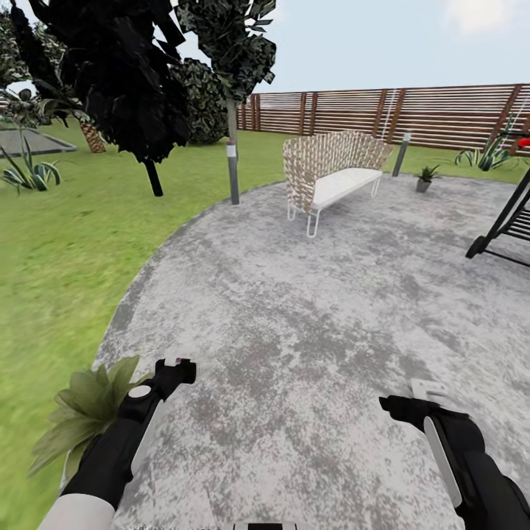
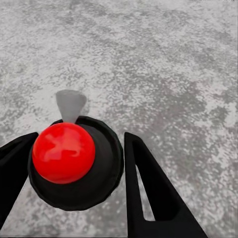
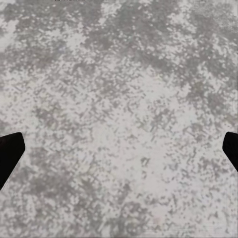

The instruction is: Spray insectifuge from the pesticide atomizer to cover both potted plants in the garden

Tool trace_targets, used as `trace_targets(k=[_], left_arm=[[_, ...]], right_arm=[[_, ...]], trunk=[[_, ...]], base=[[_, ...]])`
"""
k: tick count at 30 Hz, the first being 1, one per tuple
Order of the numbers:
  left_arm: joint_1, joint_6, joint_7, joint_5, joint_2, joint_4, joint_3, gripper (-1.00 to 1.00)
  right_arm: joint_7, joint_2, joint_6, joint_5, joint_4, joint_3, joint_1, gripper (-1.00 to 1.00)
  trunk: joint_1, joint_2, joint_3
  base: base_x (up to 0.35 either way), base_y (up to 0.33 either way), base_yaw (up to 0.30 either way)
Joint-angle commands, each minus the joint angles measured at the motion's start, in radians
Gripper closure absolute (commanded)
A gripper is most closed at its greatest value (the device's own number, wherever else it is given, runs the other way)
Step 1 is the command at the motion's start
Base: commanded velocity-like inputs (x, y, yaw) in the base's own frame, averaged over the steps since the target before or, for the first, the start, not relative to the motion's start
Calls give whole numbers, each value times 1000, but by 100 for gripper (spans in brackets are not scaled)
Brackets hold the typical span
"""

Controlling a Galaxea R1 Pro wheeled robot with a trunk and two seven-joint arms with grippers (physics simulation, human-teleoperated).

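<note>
Between the fingers of my left gripper (image 1: 177, 366) sits the pesticide atomizer (image 2: 74, 166). From above it is a dark round body with a red top and a grey nozzle pointing away. The gripper (image 2: 79, 138) is shut on it, low over the grey patio (image 1: 309, 309). One potted plant (image 1: 88, 412), a rosette of broad green leaves, stands just left of my left arm at the patio's edge. A second small potted plant (image 1: 425, 179) in a grey pot stands far across the patio. My right gripper (image 1: 412, 397) hangs open over bare paving (image 3: 119, 99), its fingers wide apart.
A wicker bench (image 1: 331, 165) stands at the patio's far side, with a bollard lamp (image 1: 401, 153) behind it and a post (image 1: 232, 165) to its left. A black frame (image 1: 508, 221) juts in at right. The lawn (image 1: 59, 243) and dark trees lie left, and a slat fence (image 1: 412, 110) closes the back.
</note>
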Motion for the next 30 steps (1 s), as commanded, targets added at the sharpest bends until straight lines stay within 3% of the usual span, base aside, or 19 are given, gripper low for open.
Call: trace_targets(k=[1,7,16,30], left_arm=[[-1,5,-3,-4,0,-1,-1,100],[-1,5,-3,-4,0,-1,-1,100],[-1,5,-3,-4,0,-1,-1,100],[-1,5,-3,-6,0,-1,-1,100]], right_arm=[[0,0,4,-6,-1,-1,0,-100],[0,0,4,-5,-1,-1,0,-100],[0,0,5,-5,-1,-1,0,-100],[0,0,5,-5,-1,-1,0,-100]], trunk=[[0,0,-1],[0,0,-1],[0,0,-1],[0,0,-1]], base=[[0,0,255],[0,-3,250],[0,-207,247],[0,-9,247]])
